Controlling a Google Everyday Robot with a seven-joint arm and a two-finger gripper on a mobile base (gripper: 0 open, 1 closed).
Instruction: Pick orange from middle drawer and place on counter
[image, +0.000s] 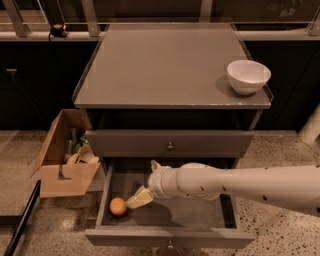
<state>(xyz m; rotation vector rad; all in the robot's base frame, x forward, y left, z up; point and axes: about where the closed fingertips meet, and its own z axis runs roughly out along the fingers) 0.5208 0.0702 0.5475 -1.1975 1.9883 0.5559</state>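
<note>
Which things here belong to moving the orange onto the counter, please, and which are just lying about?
Belong to the job:
orange, lying in the open middle drawer
counter above
end effector, inside that drawer, just right of the orange

Lying about:
white bowl on the counter
cardboard box at the left
closed drawer front

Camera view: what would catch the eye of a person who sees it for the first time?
The long white robot arm reaches from the right into the open wide grey drawer at the bottom, its hand just right of the small round orange fruit at the drawer's left. On the broad flat grey counter above, a white round bowl stands near the right edge.
</note>
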